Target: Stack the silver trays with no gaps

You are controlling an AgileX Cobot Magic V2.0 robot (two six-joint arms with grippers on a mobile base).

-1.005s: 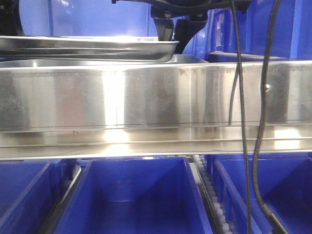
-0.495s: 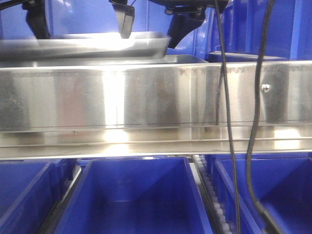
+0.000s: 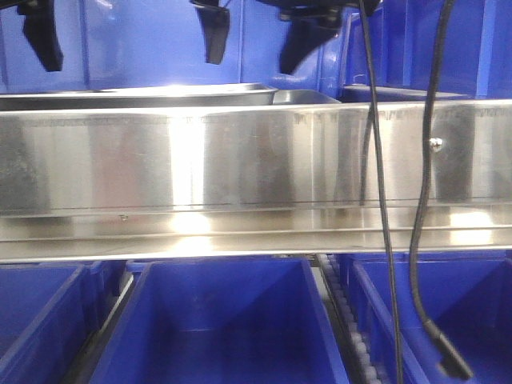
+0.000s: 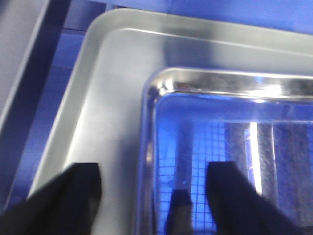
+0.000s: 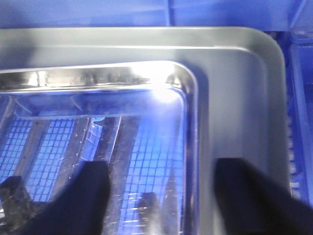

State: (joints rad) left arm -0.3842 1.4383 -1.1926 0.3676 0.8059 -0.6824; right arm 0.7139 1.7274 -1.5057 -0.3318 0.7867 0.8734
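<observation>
Two silver trays lie nested behind the shelf rail. The shiny upper tray (image 3: 136, 94) (image 4: 220, 81) (image 5: 98, 73) rests inside the duller lower tray (image 3: 308, 96) (image 4: 112, 98) (image 5: 234, 73), whose floor shows as a wide band beyond the upper tray's left, right and far rims. My left gripper (image 4: 154, 196) hangs open over the upper tray's left rim, touching nothing. My right gripper (image 3: 256, 36) (image 5: 168, 196) is open too, its fingers on either side of the upper tray's right rim and above it. In the front view only one left finger (image 3: 40, 36) shows.
A long brushed-steel shelf rail (image 3: 256, 168) with a screw (image 3: 436, 144) hides most of the trays from the front. Blue bins (image 3: 224, 320) stand below it and more blue plastic behind. Two black cables (image 3: 380, 200) hang down at the right.
The upper tray, held raised and tilted a second ago, has come down into the lower tray. Both grippers have let go of it and risen clear.
</observation>
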